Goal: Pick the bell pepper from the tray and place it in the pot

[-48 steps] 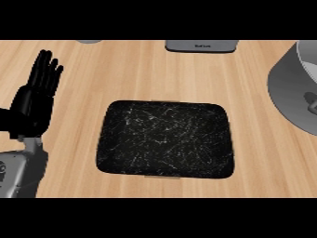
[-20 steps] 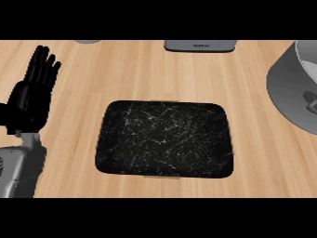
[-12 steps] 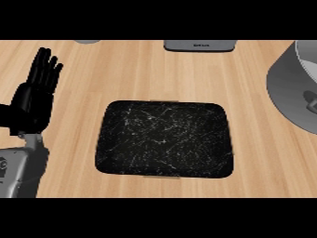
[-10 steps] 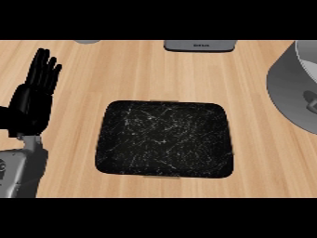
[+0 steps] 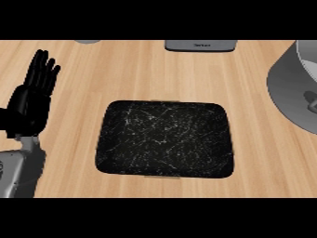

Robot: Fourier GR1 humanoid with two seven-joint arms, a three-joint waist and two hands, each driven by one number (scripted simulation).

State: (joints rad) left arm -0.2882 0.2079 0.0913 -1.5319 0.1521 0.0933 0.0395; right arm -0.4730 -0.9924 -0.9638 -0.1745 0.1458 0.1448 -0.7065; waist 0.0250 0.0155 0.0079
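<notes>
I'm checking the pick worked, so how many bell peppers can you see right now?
0. The black tray at the counter's middle holds nothing, and the left hand, open at the left edge, holds nothing. One may be hidden inside the grey pot at right.

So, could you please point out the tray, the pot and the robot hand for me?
tray point(image 5: 164, 139), head view, on the middle of its dark marbled floor.
pot point(image 5: 294, 95), head view, on its grey outer wall.
left robot hand point(image 5: 32, 100), head view, on the palm, fingers straight up.
</notes>
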